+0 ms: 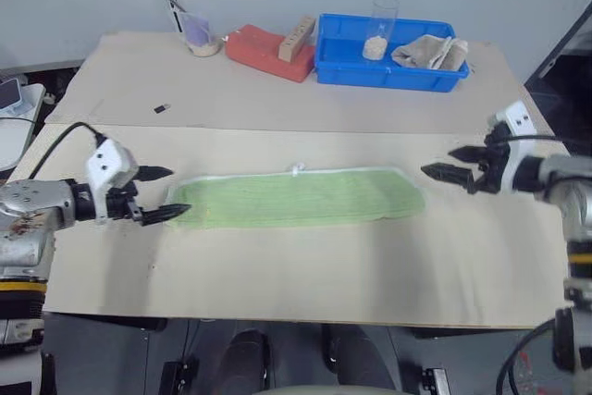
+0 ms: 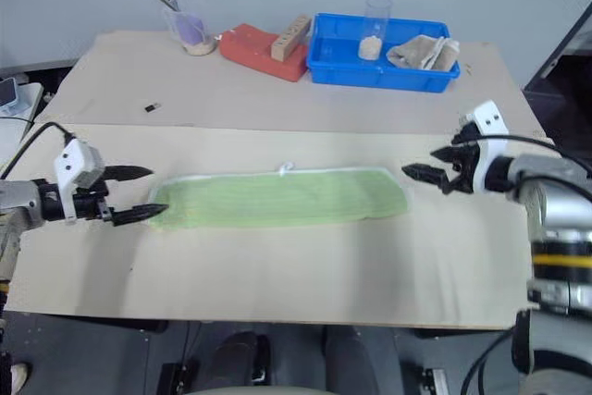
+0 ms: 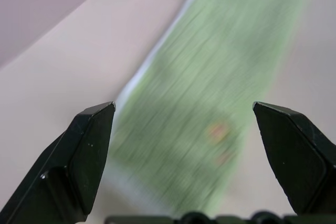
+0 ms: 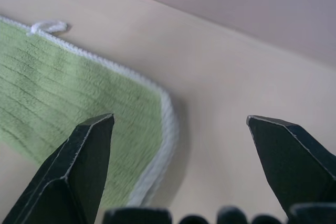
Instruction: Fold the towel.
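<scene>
Left eye view: we are flanking the once-folded towel (image 1: 296, 197) with left gripper (image 1: 165, 193) and right gripper (image 1: 452, 162) spread, further folds remaining.

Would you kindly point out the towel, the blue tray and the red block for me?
towel (image 1: 296, 198): left eye view, middle of the green cloth.
blue tray (image 1: 384, 78): left eye view, its front wall.
red block (image 1: 259, 49): left eye view, its top face.
</scene>
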Motion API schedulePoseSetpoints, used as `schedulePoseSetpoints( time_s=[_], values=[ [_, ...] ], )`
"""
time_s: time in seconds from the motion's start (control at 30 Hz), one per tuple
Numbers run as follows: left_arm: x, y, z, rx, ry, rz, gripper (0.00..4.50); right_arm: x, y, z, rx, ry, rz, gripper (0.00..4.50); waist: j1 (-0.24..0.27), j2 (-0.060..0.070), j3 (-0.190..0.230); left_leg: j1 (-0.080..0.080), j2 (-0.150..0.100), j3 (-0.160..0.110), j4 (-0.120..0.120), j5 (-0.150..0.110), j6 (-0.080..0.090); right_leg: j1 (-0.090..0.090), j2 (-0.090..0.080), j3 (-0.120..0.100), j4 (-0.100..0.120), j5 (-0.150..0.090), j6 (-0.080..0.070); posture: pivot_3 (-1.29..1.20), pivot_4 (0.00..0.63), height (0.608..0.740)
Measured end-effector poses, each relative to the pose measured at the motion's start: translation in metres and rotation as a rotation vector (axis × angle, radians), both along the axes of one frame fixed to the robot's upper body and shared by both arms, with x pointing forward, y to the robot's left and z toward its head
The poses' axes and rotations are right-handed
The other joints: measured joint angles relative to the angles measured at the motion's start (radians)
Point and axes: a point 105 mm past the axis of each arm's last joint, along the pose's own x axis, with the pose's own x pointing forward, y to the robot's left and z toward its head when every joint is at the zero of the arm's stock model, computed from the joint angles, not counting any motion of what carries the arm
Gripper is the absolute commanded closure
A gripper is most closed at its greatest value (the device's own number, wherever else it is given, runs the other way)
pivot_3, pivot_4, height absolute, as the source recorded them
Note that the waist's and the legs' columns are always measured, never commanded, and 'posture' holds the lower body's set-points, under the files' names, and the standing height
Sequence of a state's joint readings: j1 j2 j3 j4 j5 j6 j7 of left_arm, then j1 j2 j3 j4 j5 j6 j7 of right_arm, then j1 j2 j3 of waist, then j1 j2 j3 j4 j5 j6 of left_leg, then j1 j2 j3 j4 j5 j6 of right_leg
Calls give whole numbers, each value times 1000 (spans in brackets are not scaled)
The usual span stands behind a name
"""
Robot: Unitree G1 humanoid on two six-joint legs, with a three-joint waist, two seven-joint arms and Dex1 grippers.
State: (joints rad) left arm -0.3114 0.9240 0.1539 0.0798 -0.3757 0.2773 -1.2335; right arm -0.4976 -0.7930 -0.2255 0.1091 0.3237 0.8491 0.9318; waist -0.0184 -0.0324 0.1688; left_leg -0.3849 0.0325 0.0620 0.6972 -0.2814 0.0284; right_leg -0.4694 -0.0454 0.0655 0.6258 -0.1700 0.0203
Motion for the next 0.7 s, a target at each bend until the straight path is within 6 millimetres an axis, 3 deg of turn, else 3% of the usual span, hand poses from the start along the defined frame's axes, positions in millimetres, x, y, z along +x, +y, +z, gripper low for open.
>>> schedulePoseSetpoints(
  time_s=[0.1,0.27,0.43,0.7],
  values=[
    [-9,-32,8,-42,-32,-97,0,-18,-3,-12,113,40,-111,31,1,0,0,1,1,-1,1,0,0,1,2,1,1,-3,5,0,150,714],
    [-25,-77,19,-98,-80,-249,0,-49,14,-42,322,200,-213,31,-8,0,0,6,1,-1,1,0,-1,10,3,2,1,-4,7,0,150,714],
    [-29,-92,23,-106,-96,-302,0,-53,26,-54,465,262,-296,31,-26,0,0,14,0,-2,0,1,-1,13,4,3,2,-4,7,0,150,714],
    [-31,-94,19,-96,-111,-318,0,-31,41,-59,621,274,-389,31,-31,0,0,13,0,-3,-2,1,-1,12,5,4,0,-4,7,0,150,714]
  ],
)
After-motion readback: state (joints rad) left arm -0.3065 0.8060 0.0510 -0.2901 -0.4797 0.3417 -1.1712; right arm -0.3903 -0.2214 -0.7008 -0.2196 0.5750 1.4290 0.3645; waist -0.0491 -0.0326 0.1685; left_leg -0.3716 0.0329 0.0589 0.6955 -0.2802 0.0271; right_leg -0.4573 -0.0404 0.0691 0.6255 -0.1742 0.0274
